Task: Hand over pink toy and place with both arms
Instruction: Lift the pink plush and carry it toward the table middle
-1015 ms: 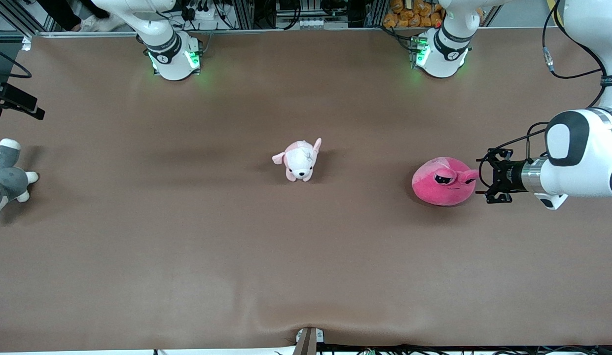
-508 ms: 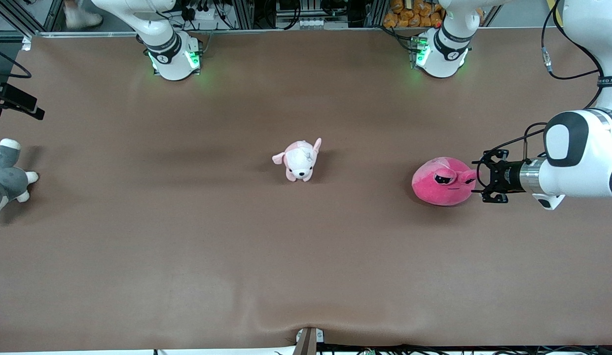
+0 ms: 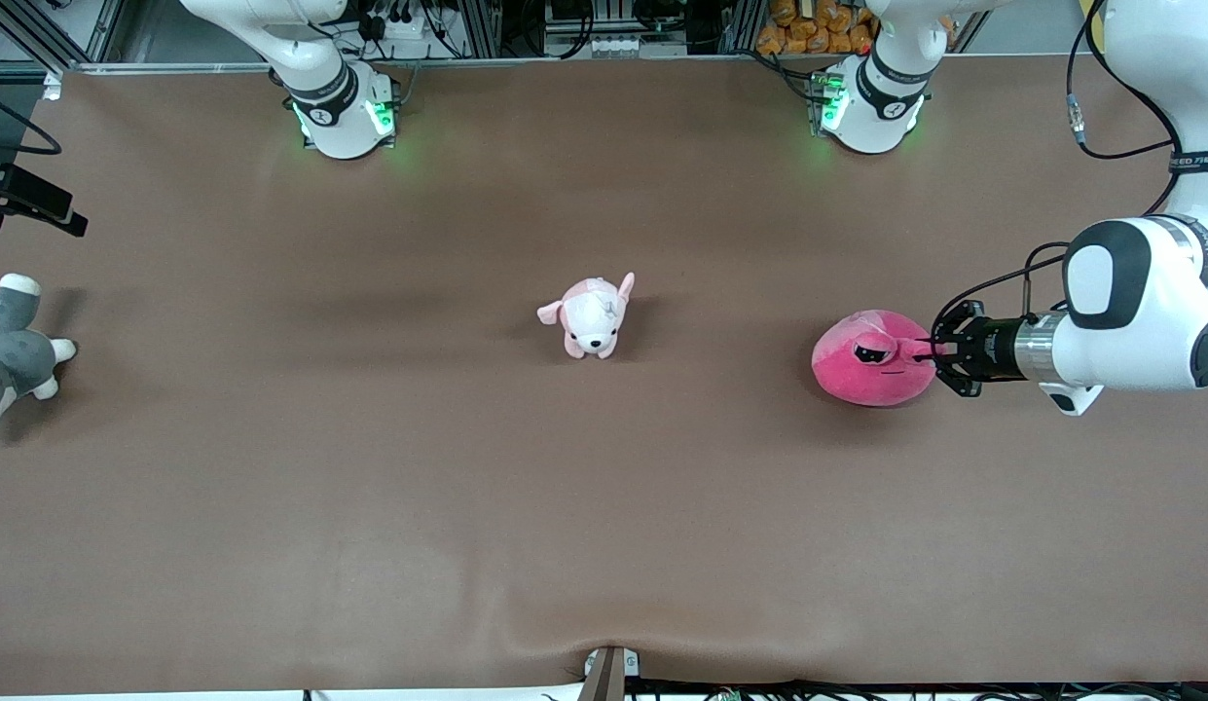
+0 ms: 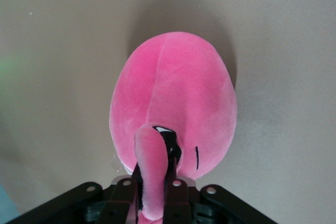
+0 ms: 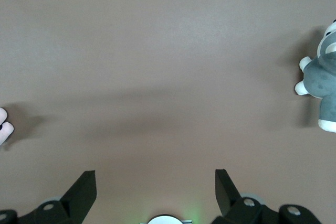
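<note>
The pink toy, a round hot-pink plush with half-lidded black eyes, lies on the brown table toward the left arm's end. My left gripper reaches in low from that end and is shut on the stubby protrusion beside the toy's eye. The left wrist view shows the pink toy with that protrusion pinched between the two black fingers of the left gripper. My right gripper shows at the left edge of the front view and in its own wrist view. It is open, holds nothing, and waits over bare table.
A pale pink-and-white puppy plush stands mid-table. A grey-and-white plush lies at the right arm's end; the right wrist view shows this grey plush too. The two arm bases stand along the edge farthest from the front camera.
The left gripper has slid in toward the pink toy and closed from wide open onto its protrusion. The toy and the other plush animals have stayed put.
</note>
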Controlling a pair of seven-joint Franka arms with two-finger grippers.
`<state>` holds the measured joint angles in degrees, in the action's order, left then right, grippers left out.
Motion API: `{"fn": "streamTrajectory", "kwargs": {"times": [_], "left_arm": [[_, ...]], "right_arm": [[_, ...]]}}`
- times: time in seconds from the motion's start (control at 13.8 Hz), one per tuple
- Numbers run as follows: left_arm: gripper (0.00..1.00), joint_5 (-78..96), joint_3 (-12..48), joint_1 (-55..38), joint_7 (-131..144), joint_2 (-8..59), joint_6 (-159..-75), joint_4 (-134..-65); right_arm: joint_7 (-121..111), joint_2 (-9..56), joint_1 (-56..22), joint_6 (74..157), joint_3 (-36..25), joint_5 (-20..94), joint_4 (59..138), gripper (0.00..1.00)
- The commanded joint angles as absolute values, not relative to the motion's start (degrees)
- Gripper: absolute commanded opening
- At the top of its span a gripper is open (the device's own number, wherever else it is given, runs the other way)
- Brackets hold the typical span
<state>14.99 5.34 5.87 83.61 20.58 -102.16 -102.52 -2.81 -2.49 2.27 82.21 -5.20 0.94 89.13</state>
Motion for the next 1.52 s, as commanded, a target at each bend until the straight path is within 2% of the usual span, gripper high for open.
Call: {"fn": "streamTrajectory", "kwargs": {"times": [0.0,0.22,0.58,0.87,1.23,1.45], "left_arm": [[0.0,15.91,5.8,5.8,83.5,17.15,-100.2,-102.57],[0.0,15.91,7.64,5.8,84.11,14.33,-97.66,-100.91],[0.0,16.0,13.17,5.71,90.25,14.06,-87.99,-89.23],[0.0,18.53,19.76,5.27,100.25,14.5,-87.98,-83.16],[0.0,19.86,27.58,4.49,111.77,14.85,-88.94,-79.28],[0.0,19.86,28.04,0.02,120.03,14.94,-93.58,-79.19]], "right_arm": [[-3.78,-2.81,3.34,82.26,-4.66,0.44,89.3,1.0],[-3.25,-2.81,2.72,82.0,-4.48,0.44,89.73,1.0],[-3.08,-2.9,2.46,82.09,-4.4,0.44,90.35,1.0],[-2.9,-2.9,2.02,82.18,-4.48,0.44,90.17,1.0],[-2.72,-2.81,0.97,82.88,-4.39,1.05,90.26,1.0],[-2.72,-2.81,1.14,82.97,-4.48,1.23,89.91,1.0]]}}
